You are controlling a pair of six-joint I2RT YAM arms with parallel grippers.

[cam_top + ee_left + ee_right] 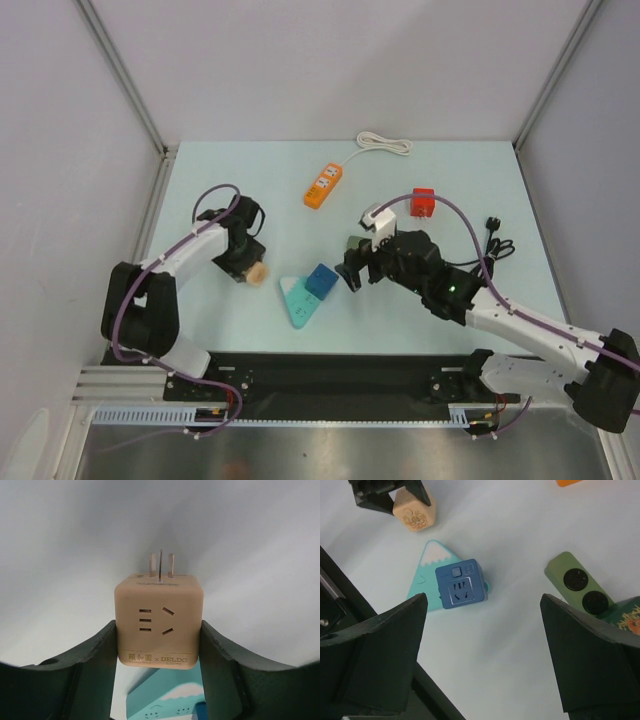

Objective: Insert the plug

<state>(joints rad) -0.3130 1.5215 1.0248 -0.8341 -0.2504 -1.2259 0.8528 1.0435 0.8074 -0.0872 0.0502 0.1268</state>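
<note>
My left gripper [246, 262] is shut on a tan cube plug adapter [159, 620], its sides pinched between both fingers [90, 665]. Its metal prongs [161, 565] point away from the wrist camera. The cube is held left of a teal triangular power strip [293, 303] that carries a blue cube adapter [320, 283]. The right wrist view shows the tan cube [414, 510], the teal strip [425, 575] and the blue cube [461, 584]. My right gripper [482, 645] is open and empty above the table, right of the teal strip [167, 697].
An orange power strip [323, 186] with a white cable [385, 143] lies at the back. A red cube [422, 203] and a black cable [497, 243] lie at the right. A green block with two black discs [577, 582] sits by my right gripper.
</note>
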